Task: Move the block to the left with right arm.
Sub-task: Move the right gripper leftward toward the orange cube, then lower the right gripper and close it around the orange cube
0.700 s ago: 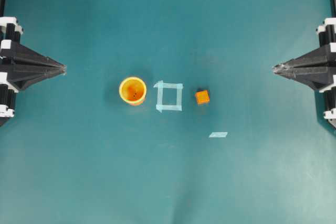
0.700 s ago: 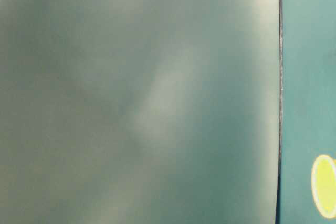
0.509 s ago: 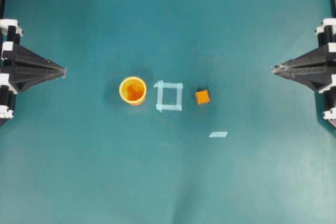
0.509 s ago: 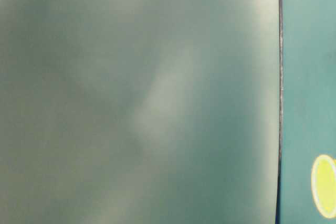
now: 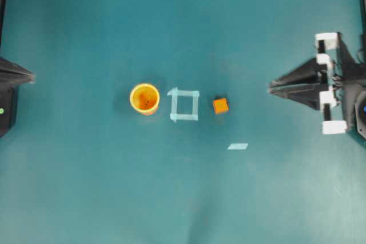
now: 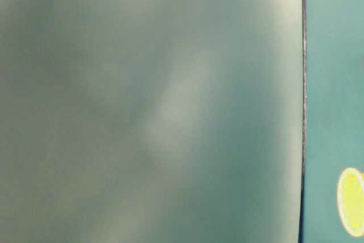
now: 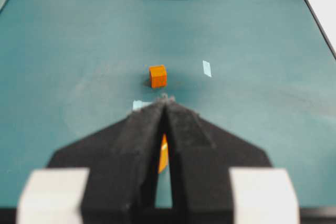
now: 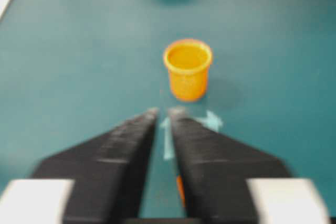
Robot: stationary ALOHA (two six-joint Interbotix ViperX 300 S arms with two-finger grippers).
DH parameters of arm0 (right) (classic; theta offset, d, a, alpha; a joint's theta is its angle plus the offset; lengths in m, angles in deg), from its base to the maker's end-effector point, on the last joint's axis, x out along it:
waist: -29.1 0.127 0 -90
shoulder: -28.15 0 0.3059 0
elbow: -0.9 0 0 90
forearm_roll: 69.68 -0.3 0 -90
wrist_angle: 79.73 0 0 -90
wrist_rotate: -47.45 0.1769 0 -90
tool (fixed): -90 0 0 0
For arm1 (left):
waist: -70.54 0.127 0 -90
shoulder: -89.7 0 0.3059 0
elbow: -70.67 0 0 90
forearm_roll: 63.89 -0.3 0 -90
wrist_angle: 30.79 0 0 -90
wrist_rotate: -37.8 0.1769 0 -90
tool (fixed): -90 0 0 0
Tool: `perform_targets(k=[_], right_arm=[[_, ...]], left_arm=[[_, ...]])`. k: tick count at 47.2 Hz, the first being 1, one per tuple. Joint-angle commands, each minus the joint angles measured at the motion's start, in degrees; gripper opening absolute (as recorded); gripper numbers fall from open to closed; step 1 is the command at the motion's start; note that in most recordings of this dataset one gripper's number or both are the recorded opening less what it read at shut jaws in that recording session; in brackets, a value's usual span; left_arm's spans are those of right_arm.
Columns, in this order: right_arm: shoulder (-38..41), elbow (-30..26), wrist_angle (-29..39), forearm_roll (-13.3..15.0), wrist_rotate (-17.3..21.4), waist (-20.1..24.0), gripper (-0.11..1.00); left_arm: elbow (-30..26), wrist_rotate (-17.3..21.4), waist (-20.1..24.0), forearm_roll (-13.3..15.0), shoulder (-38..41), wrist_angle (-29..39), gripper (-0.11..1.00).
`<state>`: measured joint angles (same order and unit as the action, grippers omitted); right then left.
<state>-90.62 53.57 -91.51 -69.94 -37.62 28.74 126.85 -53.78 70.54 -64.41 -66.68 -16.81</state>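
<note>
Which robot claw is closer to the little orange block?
The right gripper. It sits a short way off the block, on that side of the table, while the left gripper waits at the far edge, beyond the cup.

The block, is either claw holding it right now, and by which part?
Nothing is held. The block sits alone on the mat, apart from the right claw and the left claw.

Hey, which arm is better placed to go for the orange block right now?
The right. Its pincer has no object between it and the block, which lies on its side of the tape square. The left pincer sits at the far edge, beyond the cup.
</note>
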Motion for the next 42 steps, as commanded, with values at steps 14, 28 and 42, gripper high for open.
perform_targets(k=[14, 28, 42], right_arm=[[17.49, -7.82, 0.44, -0.09, 0.18, -0.18, 0.57], [33.93, -18.28, 14.77, 3.78, -1.41, -0.09, 0.58], [40.61, -25.84, 26.89, 12.22, -2.02, -1.23, 0.58]], left_arm=[[2.64, -0.44, 2.37, -0.18, -16.61, 11.25, 0.0], [2.29, -0.35, 3.16, -0.18, -17.05, 13.36, 0.0], [2.2, 0.0, 3.16, -0.18, -17.14, 13.36, 0.0]])
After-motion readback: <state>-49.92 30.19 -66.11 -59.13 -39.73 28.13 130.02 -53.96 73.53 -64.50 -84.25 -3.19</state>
